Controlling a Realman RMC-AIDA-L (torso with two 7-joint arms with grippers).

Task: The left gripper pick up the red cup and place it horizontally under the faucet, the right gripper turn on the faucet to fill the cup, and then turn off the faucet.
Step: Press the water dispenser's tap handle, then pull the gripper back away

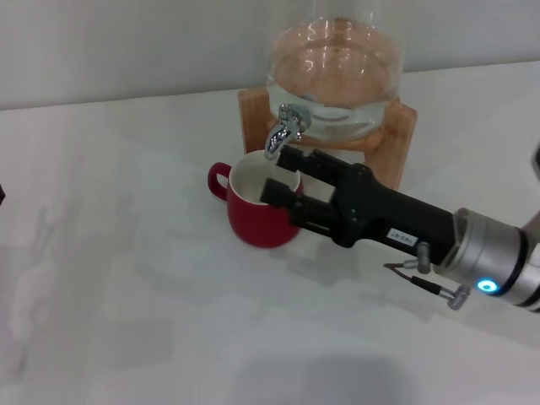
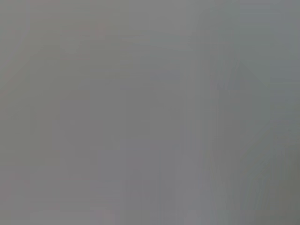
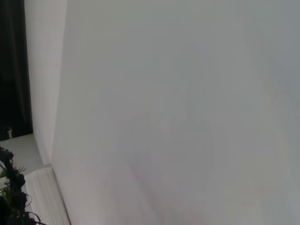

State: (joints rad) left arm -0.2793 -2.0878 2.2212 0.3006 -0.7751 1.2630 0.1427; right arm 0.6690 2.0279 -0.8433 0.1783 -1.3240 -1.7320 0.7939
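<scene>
Red cup (image 1: 263,211): upright on the white desk (image 1: 126,295), directly below the faucet (image 1: 284,128), handle toward the robot's left
Right gripper (image 1: 284,175): fingers spread, over the cup's rim, just under the spout
Left gripper: out of sight

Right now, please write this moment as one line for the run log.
red cup: upright on table, below faucet | right claw: open, over cup's rim, just below faucet | left claw: not in view
</scene>
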